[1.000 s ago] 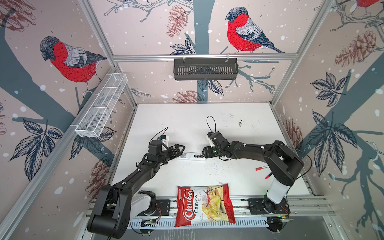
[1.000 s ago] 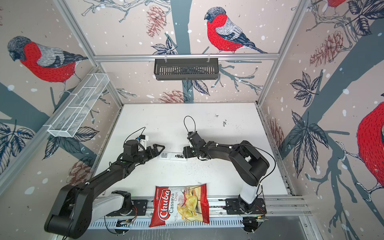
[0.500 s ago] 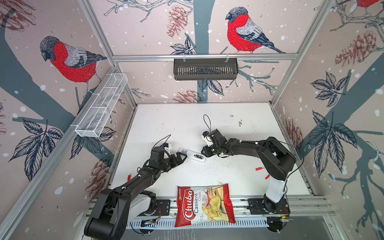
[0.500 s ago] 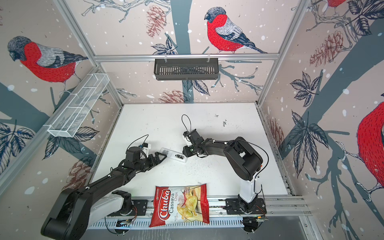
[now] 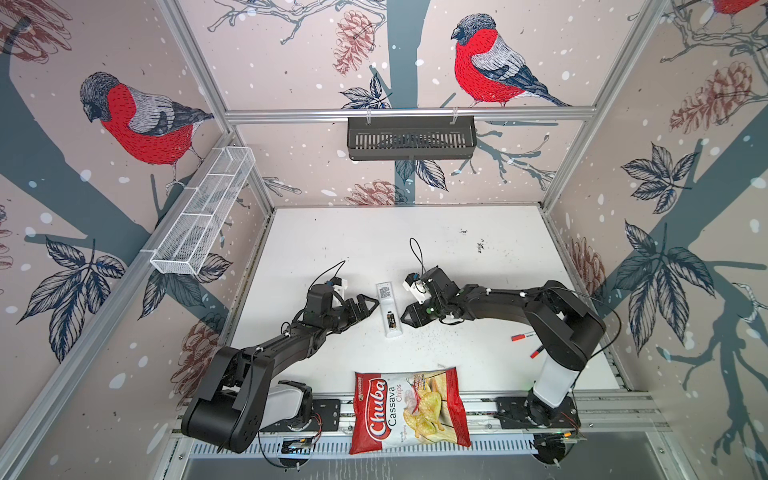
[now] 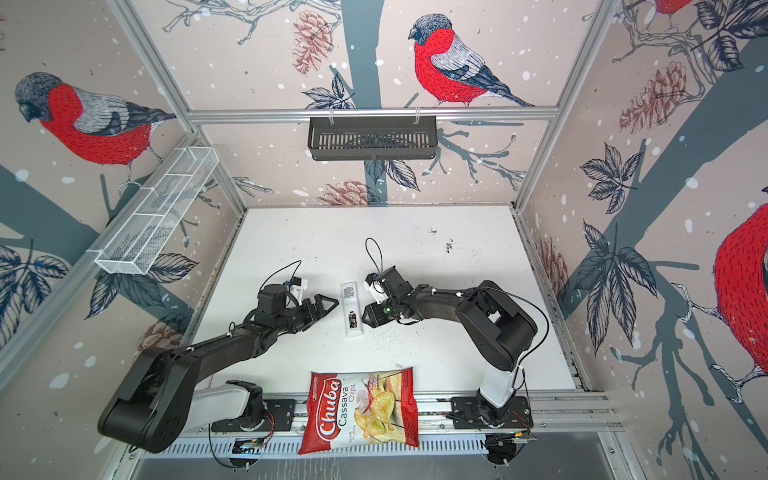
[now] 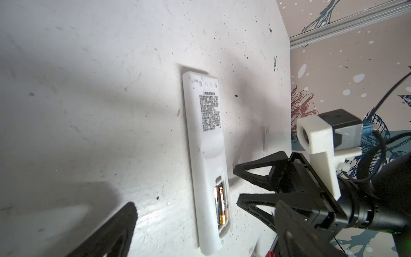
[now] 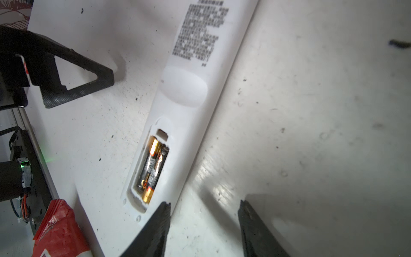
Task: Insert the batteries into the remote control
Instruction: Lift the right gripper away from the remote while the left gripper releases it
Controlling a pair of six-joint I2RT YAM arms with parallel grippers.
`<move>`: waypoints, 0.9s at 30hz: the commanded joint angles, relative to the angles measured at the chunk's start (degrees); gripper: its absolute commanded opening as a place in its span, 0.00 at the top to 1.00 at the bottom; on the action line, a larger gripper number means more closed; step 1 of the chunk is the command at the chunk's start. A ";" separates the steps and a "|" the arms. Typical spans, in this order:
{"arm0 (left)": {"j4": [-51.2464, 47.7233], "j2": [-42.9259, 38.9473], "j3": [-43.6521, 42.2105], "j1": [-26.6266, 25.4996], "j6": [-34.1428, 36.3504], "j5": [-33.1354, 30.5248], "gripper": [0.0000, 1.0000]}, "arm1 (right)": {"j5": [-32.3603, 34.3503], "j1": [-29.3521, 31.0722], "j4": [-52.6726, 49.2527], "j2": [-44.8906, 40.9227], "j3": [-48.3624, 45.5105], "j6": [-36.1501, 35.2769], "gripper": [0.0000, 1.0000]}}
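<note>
The white remote control (image 5: 387, 303) (image 6: 351, 305) lies back-up on the table, pointing front to back. Its open compartment holds two dark, gold-ended batteries (image 5: 391, 320) (image 8: 152, 169) (image 7: 221, 207) side by side. My left gripper (image 5: 370, 307) (image 6: 329, 305) (image 7: 206, 203) is open and empty just left of the remote, not touching it. Just right of the compartment end, my right gripper (image 5: 405, 318) (image 6: 366, 316) (image 8: 204, 203) stands open and empty. One right fingertip (image 8: 165, 205) is at the remote's edge.
A red Chuba chips bag (image 5: 409, 409) lies at the front edge. Two small red-tipped bits (image 5: 521, 336) lie inside the right arm's bend. A black basket (image 5: 411, 137) hangs on the rear wall, a white wire basket (image 5: 203, 208) on the left wall.
The remote has turned from lying crosswise between the grippers to pointing front to back. The left gripper drew back, then returned beside it. The right gripper narrowed and reopened.
</note>
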 commanded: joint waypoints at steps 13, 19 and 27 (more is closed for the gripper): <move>-18.03 3.37 12.09 -10.71 13.95 -7.20 0.59 | 12.50 -9.13 -1.29 -13.57 -6.89 4.65 0.33; -18.46 3.31 13.22 -11.80 13.33 -8.74 0.69 | 23.18 -15.19 -8.85 -15.80 -8.02 4.09 0.39; -17.71 4.76 14.00 -11.80 13.68 -7.59 0.68 | 28.90 -16.02 -11.43 -15.87 -9.63 2.80 0.41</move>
